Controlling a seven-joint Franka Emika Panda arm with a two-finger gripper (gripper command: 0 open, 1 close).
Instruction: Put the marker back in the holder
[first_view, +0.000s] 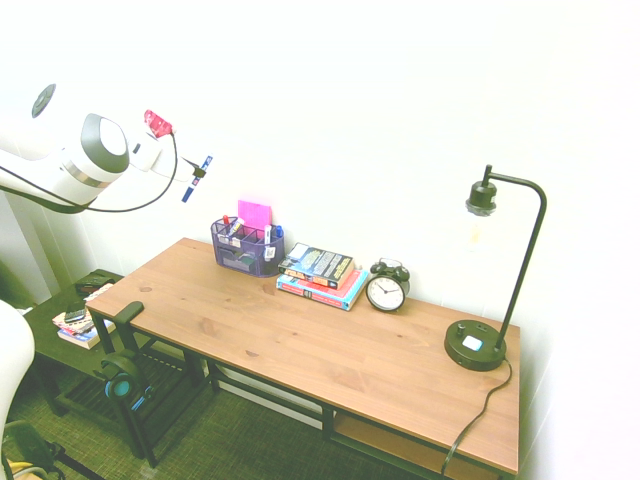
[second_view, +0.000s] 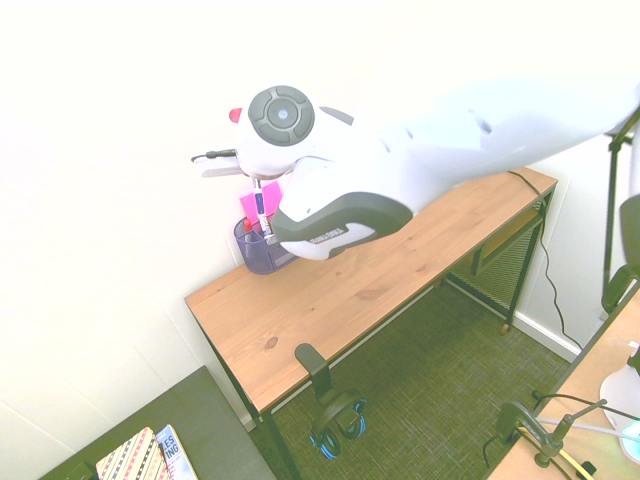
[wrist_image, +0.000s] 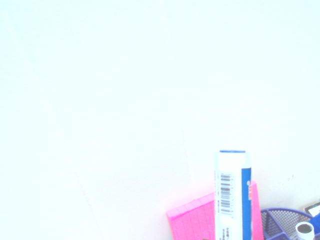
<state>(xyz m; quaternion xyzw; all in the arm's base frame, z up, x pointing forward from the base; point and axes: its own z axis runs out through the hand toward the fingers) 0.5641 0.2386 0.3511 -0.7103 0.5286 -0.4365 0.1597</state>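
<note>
In the first exterior view the white arm enters from the upper left of the frame, and its gripper (first_view: 190, 172) is clenched on the marker (first_view: 196, 179), which hangs tilted in mid-air against the pale wall, dark blue cap end lowest. It sits up and to the left of the holder (first_view: 246, 251), the purple mesh organizer at the back of the wooden desk (first_view: 300, 345), clearly apart from it; holding the marker high like this probably lets it pass over the pens and the pink note pad (first_view: 254, 214) already standing in the compartments. To the right of the holder along the wall lie a stack of books (first_view: 322, 274), a black alarm clock (first_view: 387, 287) and a black desk lamp (first_view: 490, 270), none in the way. In the second exterior view the arm's bulk fills the centre and upper right; below its wrist the marker (second_view: 260, 209) shows nearly upright, seemingly above the holder (second_view: 258, 252), with the note pad (second_view: 252, 205) behind. In the wrist view the marker (wrist_image: 232, 196) rises from the bottom edge, barcode facing the camera, with the note pad (wrist_image: 194, 220) behind it and the holder's mesh rim (wrist_image: 290, 221) at the lower right, so the insertion is judged not yet begun.
</note>
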